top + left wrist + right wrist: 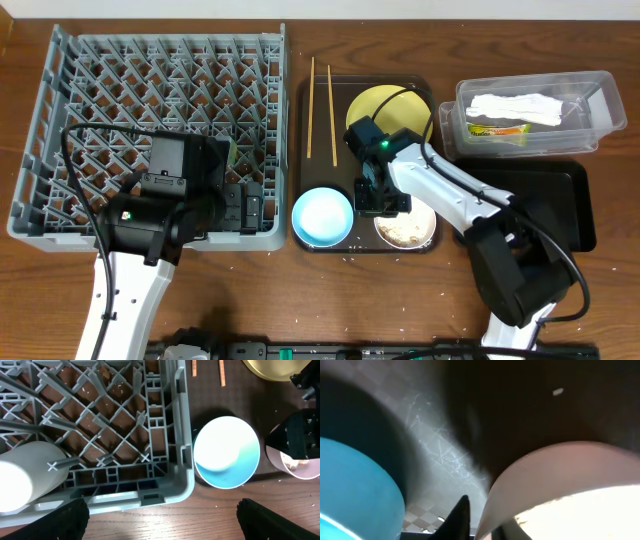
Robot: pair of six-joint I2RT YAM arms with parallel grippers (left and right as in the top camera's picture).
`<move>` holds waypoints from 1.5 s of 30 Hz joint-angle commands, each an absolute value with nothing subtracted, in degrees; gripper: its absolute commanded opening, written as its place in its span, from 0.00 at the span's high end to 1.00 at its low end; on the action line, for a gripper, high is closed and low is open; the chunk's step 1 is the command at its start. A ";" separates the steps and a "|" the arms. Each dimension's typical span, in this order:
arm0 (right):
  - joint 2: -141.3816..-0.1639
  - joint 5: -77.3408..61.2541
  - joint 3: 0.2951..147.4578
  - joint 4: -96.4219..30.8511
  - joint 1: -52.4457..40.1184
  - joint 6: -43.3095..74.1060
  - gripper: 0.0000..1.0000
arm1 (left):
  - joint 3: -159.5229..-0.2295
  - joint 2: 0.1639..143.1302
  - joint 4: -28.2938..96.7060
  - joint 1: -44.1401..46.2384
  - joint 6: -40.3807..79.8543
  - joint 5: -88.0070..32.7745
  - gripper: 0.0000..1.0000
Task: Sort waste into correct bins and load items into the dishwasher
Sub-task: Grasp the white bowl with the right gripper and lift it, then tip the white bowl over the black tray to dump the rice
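Observation:
My right gripper (383,205) is down at the left rim of the white bowl (408,230), which holds whitish food scraps. In the right wrist view its fingers (482,525) pinch that bowl's wall (560,475), one outside and one inside. The light blue bowl (322,216) sits just left of it. The yellow plate (385,105) and the chopsticks (310,100) lie further back. My left gripper (162,520) is open and empty over the front right corner of the grey dish rack (150,90). The napkin (520,105) and sachet (495,129) lie in the clear tub (590,90).
The bowls, plate and chopsticks rest on a dark brown serving tray (305,150). The black tray (555,195) lies right of it, partly under my right arm. A white cylindrical object (25,480) lies inside the rack's front edge. Small crumbs dot the wooden table.

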State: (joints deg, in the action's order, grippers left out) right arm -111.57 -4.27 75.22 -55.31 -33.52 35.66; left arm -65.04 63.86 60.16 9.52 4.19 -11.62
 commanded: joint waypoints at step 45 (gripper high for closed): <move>-88.25 -79.33 46.35 -29.10 27.59 -4.25 0.99 | -66.57 63.66 60.38 9.67 3.64 -11.05 0.02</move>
